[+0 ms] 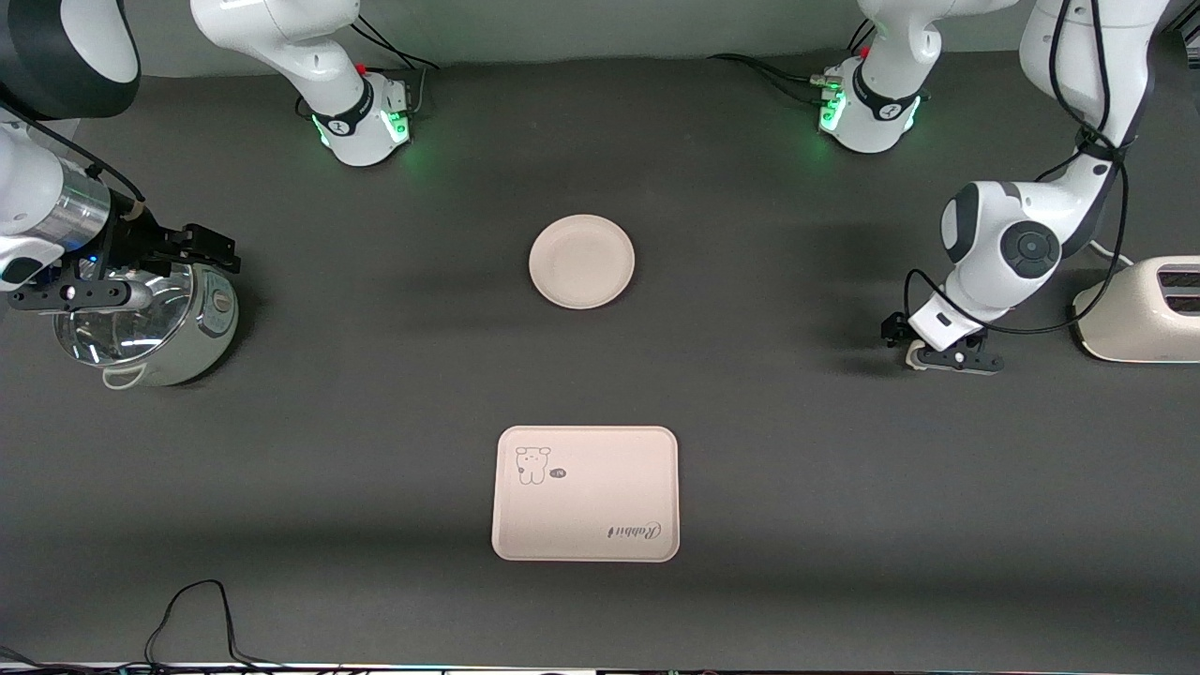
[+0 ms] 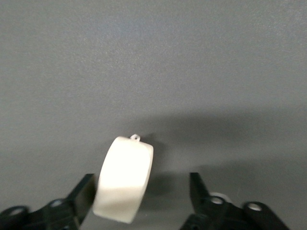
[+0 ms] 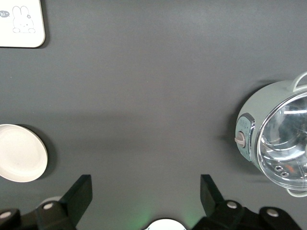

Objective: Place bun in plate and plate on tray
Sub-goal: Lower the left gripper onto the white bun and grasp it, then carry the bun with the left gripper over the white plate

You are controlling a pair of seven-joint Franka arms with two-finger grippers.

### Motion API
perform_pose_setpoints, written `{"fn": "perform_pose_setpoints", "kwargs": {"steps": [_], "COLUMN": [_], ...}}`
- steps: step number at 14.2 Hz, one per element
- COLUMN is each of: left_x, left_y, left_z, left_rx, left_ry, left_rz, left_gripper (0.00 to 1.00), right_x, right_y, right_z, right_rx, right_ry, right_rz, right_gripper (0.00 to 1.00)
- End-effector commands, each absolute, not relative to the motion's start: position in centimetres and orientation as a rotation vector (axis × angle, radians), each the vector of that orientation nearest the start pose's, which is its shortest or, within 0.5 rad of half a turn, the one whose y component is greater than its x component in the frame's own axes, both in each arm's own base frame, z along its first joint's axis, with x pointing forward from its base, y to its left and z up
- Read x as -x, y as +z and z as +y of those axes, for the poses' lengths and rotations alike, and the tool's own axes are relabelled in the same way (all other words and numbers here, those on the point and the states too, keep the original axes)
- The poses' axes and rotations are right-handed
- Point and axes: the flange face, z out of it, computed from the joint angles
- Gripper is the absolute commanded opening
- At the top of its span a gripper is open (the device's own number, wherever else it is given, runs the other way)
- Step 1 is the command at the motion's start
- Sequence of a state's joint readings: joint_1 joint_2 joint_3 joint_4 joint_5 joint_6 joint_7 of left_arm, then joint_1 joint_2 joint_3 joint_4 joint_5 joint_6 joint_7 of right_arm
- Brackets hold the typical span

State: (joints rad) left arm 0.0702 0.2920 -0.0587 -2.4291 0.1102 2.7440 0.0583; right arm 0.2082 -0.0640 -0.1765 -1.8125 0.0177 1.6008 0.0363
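- Tray nearest cam, bare, awaits plate.
- Plate mid tabletop, no bun in it yet.
- Left end effector low by toaster, fingers apart w/ bun between, prob. about to grip.
- Right end effector over pot, spread, empty, waiting.

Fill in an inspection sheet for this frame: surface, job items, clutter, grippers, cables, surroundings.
Surface: dark grey table, no spills seen.
Job items: bun lies on the table between the left gripper's fingers; plate mid-table, nothing in it; tray nearer the front camera than the plate, nothing on it.
Clutter: lidded pot at the right arm's end; toaster at the left arm's end.
Grippers: left gripper low over the bun, open; right gripper over the pot, open.
Cables: black cable at the table's near edge.
Surroundings: two more white robot arms at the table's far edge.
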Motion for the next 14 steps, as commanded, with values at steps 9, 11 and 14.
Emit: {"fn": "perform_pose_setpoints", "kwargs": {"steps": [9, 11, 14], "left_x": [-49.7, -49.4, -46.4], "left_y": [20.7, 23.8, 29.7], "left_z": [-0.7, -4.5, -15.2], "left_rx": [3.097, 3.090, 3.067], "left_ry": [-0.082, -0.051, 0.032], "left_rz": [0.205, 0.174, 0.070], "left_gripper": [0.28, 0.28, 0.28], "right_x": [-58.1, -59.3, -59.5], "right_y": [41.3, 39.6, 40.4], "right_z": [4.8, 5.8, 6.3], "right_rx": [2.958, 2.885, 2.835], "right_ry": [0.373, 0.382, 0.369], "right_rz": [0.068, 0.111, 0.129], "right_gripper": [1.00, 1.00, 1.00]}}
